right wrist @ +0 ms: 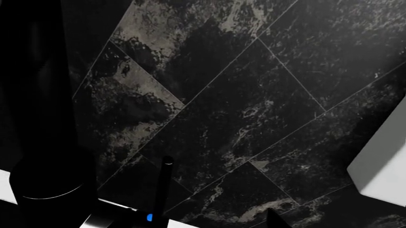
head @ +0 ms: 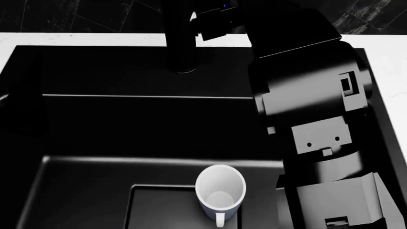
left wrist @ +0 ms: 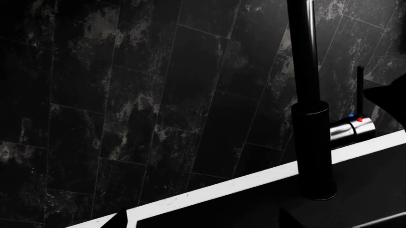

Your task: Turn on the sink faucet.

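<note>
The sink faucet (head: 181, 43) is a tall black post at the back of the black sink (head: 95, 124). In the left wrist view the post (left wrist: 311, 118) stands on the sink's rim, with its thin lever (left wrist: 360, 90) upright beside it above a valve body with red and blue dots. My right arm (head: 305, 95) reaches to the faucet's right side. In the right wrist view the lever (right wrist: 161, 190) stands close, between the post (right wrist: 44, 142) and one fingertip (right wrist: 273, 219). My right gripper (right wrist: 197, 224) is open. My left gripper (left wrist: 203, 225) is open and empty, off the faucet.
A white cup (head: 220, 193) stands in the sink's recessed drain area. A white counter (head: 388, 52) surrounds the sink. A dark tiled wall (left wrist: 159, 95) rises behind the faucet. A white object (right wrist: 383, 166) shows at the edge of the right wrist view.
</note>
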### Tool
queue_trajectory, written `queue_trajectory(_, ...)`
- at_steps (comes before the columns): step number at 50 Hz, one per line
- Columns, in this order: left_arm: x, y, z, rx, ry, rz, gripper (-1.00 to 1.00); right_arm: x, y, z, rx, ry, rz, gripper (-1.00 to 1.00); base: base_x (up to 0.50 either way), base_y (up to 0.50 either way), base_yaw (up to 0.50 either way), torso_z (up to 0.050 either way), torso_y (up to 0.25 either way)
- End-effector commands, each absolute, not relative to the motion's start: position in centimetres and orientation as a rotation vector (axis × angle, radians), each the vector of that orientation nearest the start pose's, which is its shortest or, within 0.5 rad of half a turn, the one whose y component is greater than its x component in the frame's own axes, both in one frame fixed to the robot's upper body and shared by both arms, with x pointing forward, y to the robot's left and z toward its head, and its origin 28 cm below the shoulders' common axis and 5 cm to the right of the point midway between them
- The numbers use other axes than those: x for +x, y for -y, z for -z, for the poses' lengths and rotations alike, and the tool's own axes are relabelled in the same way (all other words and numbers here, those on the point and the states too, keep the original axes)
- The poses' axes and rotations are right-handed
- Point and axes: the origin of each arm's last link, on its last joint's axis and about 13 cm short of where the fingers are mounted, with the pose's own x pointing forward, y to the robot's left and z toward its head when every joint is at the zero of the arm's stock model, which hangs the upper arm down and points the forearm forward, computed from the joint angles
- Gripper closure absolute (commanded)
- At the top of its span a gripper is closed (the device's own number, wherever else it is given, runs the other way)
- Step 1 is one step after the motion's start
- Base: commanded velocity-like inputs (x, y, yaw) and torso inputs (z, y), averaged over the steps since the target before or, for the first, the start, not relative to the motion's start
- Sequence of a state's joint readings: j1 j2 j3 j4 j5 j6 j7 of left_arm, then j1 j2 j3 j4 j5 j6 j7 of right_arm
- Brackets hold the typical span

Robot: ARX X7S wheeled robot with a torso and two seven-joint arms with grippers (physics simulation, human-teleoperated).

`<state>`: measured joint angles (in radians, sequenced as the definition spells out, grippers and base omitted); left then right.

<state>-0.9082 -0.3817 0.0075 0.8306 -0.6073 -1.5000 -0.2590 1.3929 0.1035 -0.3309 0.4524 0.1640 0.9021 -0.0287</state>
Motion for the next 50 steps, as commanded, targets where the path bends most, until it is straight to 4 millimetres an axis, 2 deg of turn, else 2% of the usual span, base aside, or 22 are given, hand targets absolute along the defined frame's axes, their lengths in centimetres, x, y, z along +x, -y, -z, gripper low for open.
queue_trajectory(1,23.0,-23.6,-27.6,0.233,0.208,0.121,-1.0,39.7,8.0,-32.3,-0.238,0.003,-0.145,-1.0,0.0,0.0,0.0,0.0,0.0)
queue_trajectory(15,22.9,-23.5,-27.7,0.232,0.211,0.131,-1.0,40.6,7.6,-32.5,-0.254,-0.008,-0.145,-1.0,0.0,0.0,0.0,0.0,0.0)
queue_trajectory(32,23.0,-23.3,-27.6,0.233,0.206,0.143,-1.0,41.7,8.2,-32.0,-0.254,-0.037,-0.133,-1.0,0.0,0.0,0.0,0.0,0.0)
queue_trajectory(50,23.0,-23.3,-27.4,0.234,0.212,0.157,-1.0,42.7,6.9,-31.9,-0.297,-0.053,-0.157,-1.0,0.0,0.0,0.0,0.0,0.0)
